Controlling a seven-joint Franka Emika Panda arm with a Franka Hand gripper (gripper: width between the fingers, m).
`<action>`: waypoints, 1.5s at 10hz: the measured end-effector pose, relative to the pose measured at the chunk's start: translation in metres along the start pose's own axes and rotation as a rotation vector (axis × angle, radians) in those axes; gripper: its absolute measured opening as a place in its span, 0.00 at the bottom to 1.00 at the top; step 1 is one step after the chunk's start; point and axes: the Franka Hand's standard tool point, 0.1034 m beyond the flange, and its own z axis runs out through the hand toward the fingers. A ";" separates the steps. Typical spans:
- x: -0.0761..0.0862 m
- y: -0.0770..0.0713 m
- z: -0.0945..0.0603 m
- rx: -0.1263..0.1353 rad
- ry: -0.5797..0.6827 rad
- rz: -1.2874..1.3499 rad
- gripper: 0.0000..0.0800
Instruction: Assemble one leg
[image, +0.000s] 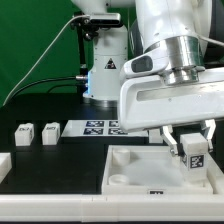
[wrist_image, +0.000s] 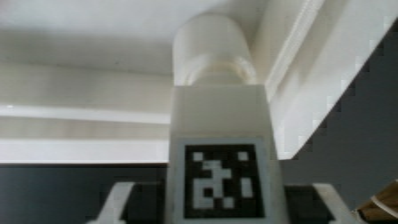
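My gripper (image: 191, 148) is shut on a white leg (image: 195, 156) with a black-and-white tag on its face, and holds it over the right part of the large flat white piece (image: 130, 168) with recessed pockets. In the wrist view the leg (wrist_image: 221, 120) runs up between my fingers (wrist_image: 128, 200), its tip close to the white piece's round corner socket. Whether the tip touches the piece, I cannot tell. Two more legs (image: 24, 133) (image: 50, 132) stand on the black table at the exterior view's left.
The marker board (image: 100, 128) lies behind the white piece. A white part (image: 3, 165) lies at the exterior view's left edge. A white robot base (image: 103, 70) stands at the back, in front of a green backdrop.
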 end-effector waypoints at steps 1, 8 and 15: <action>0.001 -0.001 0.000 -0.002 0.016 -0.002 0.36; 0.001 0.003 0.000 -0.006 0.017 0.002 0.81; -0.009 -0.003 -0.001 0.021 -0.149 0.109 0.81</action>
